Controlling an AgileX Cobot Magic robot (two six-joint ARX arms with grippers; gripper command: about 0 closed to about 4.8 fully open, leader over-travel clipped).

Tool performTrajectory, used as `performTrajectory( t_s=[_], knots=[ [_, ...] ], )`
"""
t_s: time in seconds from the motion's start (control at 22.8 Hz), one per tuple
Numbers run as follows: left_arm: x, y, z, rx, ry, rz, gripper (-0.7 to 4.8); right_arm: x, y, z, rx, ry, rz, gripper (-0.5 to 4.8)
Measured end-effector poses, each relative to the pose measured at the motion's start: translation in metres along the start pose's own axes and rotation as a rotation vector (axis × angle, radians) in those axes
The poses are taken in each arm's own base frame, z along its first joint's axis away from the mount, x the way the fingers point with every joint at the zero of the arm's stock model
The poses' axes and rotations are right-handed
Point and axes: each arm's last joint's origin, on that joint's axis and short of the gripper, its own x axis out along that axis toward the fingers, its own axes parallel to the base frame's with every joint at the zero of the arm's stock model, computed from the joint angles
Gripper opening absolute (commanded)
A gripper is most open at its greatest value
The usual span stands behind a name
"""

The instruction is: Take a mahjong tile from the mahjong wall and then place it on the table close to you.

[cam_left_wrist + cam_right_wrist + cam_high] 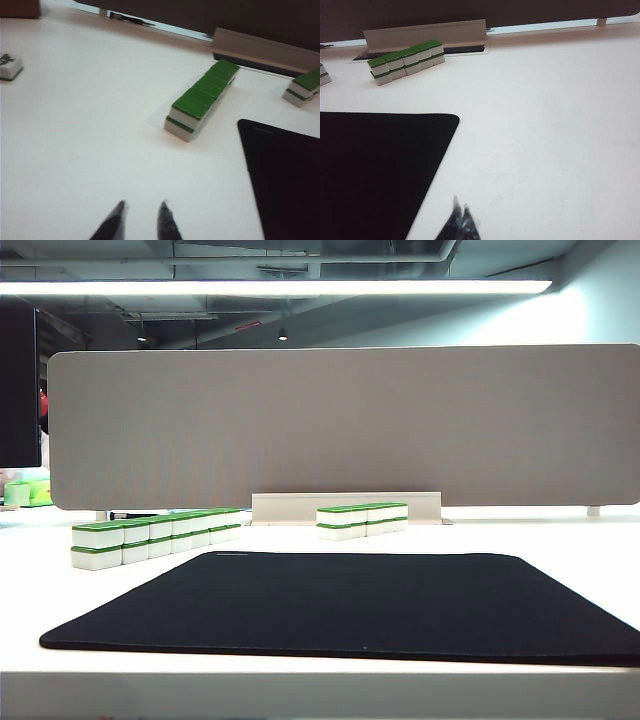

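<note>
Two rows of green-topped tiles stand on the white table (pixel 590 550), both stacked two high. The longer mahjong wall (pixel 160 535) sits at about ten o'clock from the black mat (pixel 360 605), running back toward the grey partition (pixel 340 425). The shorter row (pixel 362 519) stands at about twelve o'clock from the mat, just in front of the pale rail (pixel 345 506) at the partition's foot.

From the left wrist, the left gripper (pixel 141 212) hangs over bare table, its two dark fingertips (pixel 116 212) a narrow gap apart and holding nothing. The mahjong wall (pixel 202 99) lies well ahead of it, at roughly one o'clock from the tips, with the mat's corner (pixel 280 175) off at two o'clock. A lone tile (pixel 10 66) rests far out at ten o'clock, apart from everything else.

Over on the right wrist, the right gripper (pixel 460 215) has its tips pressed together, nothing between them, hovering just beside the mat's edge (pixel 380 170). The shorter row (pixel 407 61) shows at about eleven o'clock from it, well apart.

Neither arm appears in the exterior view.
</note>
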Motion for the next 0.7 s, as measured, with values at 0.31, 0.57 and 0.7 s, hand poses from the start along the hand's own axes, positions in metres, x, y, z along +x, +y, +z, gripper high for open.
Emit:
performTrajectory(
  t_s=[0.31, 0.57, 0.7],
  knots=[
    [-0.003, -0.003, 0.01, -0.019, -0.032, -0.035, 0.56, -0.003, 0.001, 0.009, 0.039, -0.032, 0.004, -0.02],
    [-0.008, -0.006, 0.024, -0.02, -0.071, -0.054, 0.55, -0.009, 0.004, 0.027, 0.038, -0.079, 0.01, -0.02],
    [-0.012, -0.009, 0.033, -0.029, -0.093, -0.085, 0.55, -0.014, 0.006, 0.035, 0.053, -0.086, 0.014, -0.02]
  ],
)
